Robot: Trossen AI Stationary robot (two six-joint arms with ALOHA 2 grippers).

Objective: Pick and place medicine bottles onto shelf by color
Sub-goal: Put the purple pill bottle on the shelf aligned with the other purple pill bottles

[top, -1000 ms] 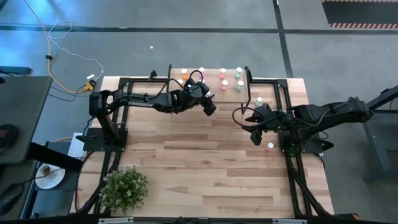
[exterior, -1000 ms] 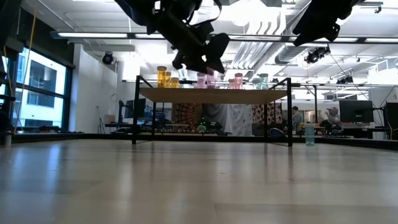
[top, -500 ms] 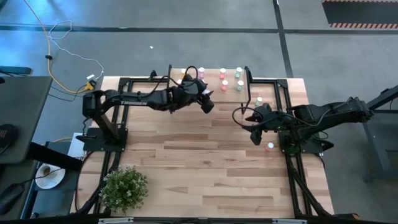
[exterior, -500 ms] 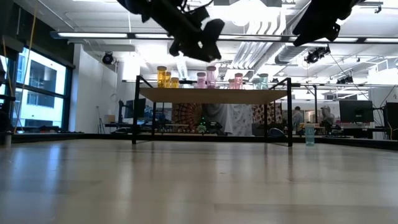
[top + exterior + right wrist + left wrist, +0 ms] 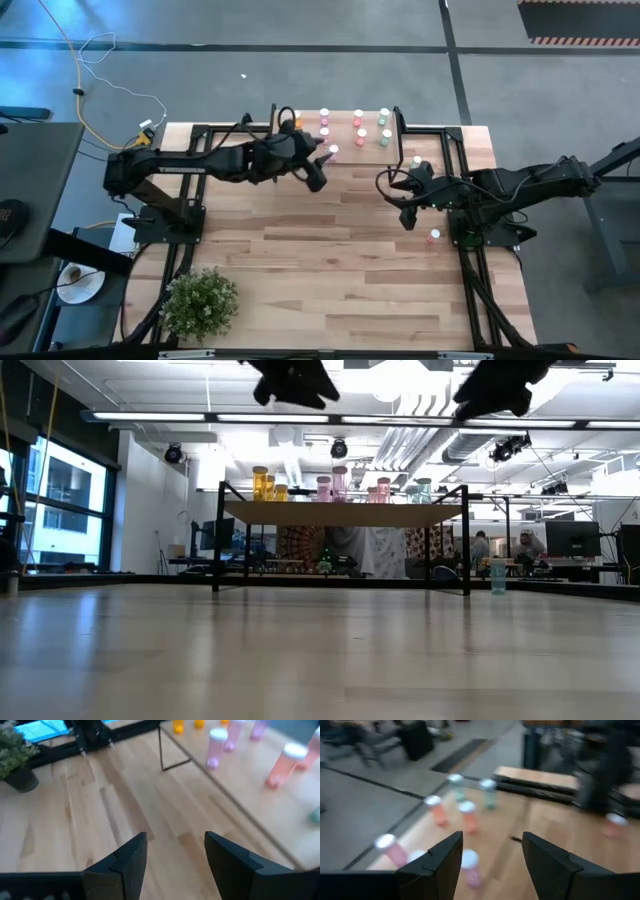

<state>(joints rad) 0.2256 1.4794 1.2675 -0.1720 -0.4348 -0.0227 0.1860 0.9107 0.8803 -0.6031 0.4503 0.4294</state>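
Both arms hang high; in the low view only their dark undersides show, cut off at the frame's edge. The left gripper hovers near the shelf with fingers spread and empty. The right gripper is likewise released above the surface. Medicine bottles stand on the shelf, blurred in the left wrist view. One pink bottle sits beside the right arm.

Left tool and right tool agape, empty.
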